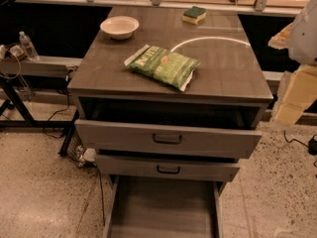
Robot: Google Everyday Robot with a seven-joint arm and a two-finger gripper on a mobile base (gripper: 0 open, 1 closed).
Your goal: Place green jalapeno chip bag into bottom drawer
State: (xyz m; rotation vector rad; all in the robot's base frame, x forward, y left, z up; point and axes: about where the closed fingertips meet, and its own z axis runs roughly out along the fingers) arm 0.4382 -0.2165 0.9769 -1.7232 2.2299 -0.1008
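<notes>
The desk (233, 78) is shown with its bottom drawer (163, 209) pulled open.
The gripper (297, 90) is held off the desk's right edge; whether its jaws are open or closed cannot be told. The green jalapeno chip bag (163, 66) is laid flat near the middle of the desk top. It is judged light, soft and crinkly, so a white sealed edge should be pinched gently.

You have a white bowl (119, 27) at the back left of the cabinet top (223, 73) and a green-and-yellow sponge (194, 15) at the back right. The top drawer (124, 135) and middle drawer (129, 166) stand partly pulled out. A water bottle (28, 45) stands on the ledge at far left. The gripper (293, 99) hangs at the right edge, beside the cabinet.
</notes>
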